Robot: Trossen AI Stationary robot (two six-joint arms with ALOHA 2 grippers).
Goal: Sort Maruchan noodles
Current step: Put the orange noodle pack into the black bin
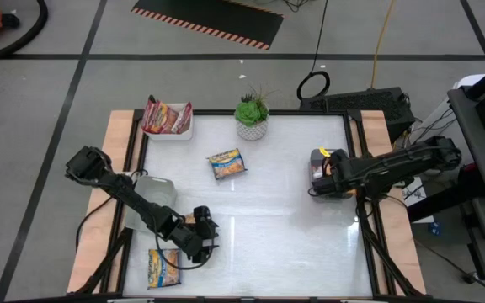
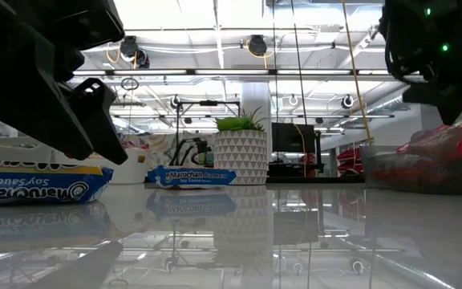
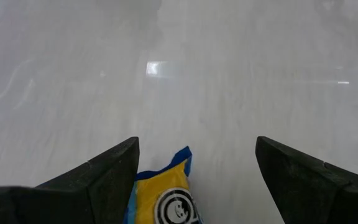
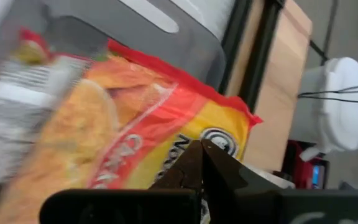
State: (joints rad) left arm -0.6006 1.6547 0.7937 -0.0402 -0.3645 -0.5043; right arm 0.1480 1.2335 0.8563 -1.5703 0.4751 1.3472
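The left end effector (image 1: 202, 238) hangs wide open above the glossy white bench (image 1: 276, 219), just beside a blue-and-yellow crinkly plastic noodle packet (image 1: 163, 268) at the near edge. Another such packet (image 1: 226, 163) lies mid-bench. The right end effector (image 1: 318, 180), fingers closed and empty, hovers over an orange-red packet (image 4: 154, 130) in a grey tray (image 4: 166, 37).

We see a grey floor (image 1: 57, 84) crossed by dark lines, with a black mat edged in orange-and-black hazard stripes (image 1: 209, 21) lying on it beyond the table. Above, long ceiling lights (image 2: 215, 72) run across an open, bright room. A yellow cable (image 1: 383, 38) and a black cable loop (image 1: 314, 84) trail over the floor.
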